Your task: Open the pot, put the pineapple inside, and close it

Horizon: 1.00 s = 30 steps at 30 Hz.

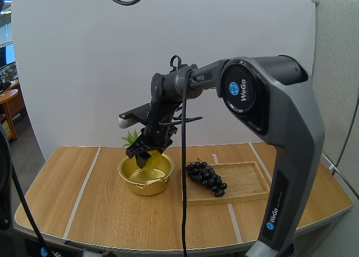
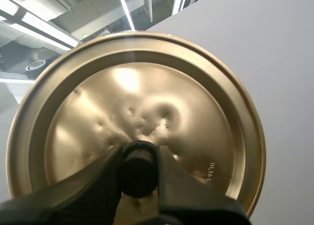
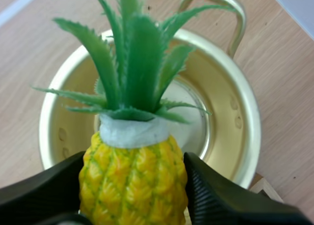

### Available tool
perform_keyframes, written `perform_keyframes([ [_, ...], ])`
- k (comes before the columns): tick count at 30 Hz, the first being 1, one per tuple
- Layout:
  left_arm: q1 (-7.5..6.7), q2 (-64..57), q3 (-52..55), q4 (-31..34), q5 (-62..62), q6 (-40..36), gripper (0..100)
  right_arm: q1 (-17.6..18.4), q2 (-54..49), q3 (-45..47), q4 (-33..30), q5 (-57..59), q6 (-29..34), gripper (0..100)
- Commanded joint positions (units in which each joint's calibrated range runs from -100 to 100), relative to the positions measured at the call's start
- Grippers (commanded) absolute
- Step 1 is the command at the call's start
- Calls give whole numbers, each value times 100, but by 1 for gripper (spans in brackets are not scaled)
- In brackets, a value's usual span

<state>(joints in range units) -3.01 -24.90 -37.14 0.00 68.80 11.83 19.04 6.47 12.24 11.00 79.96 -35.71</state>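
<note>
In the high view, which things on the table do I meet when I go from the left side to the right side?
pot → bunch of grapes → bare right part of the wooden tray. The pineapple held over the pot overlaps it, so I leave it out.

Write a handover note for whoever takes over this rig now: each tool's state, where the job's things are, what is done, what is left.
Left tool: shut on the lid by its knob, lid up in the air.
Right tool: shut on the pineapple, holding it over the open pot on the table.
Done: pot opened, pineapple picked up.
Left to do: set the pineapple in the pot, release, put the lid back on.
Grapes sit on the tray beside the pot, not part of the job.
</note>
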Motion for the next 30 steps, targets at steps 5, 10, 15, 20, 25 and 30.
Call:
perform_keyframes([
  [5, -17, -26, -50, 31, -244, -51, 0, -2, 231, -5, -185, 12, 146, 0],
  [10, -17, -26, -50, 31, -244, -51, 0, -2, 462, -5, -185, 48, 146, 0],
  [15, -17, -26, -50, 31, -244, -51, 0, -2, 771, -5, -185, 32, 146, 0],
  [20, -17, -26, -50, 31, -244, -51, 0, -2, 959, -5, -185, -115, 178, 0],
  [25, -17, -26, -50, 31, -244, -51, 0, -2, 974, -5, -185, -140, 221, 0],
  [30, -17, -26, -50, 31, -244, -51, 0, -2, 974, -5, -139, -124, 221, 0],
])
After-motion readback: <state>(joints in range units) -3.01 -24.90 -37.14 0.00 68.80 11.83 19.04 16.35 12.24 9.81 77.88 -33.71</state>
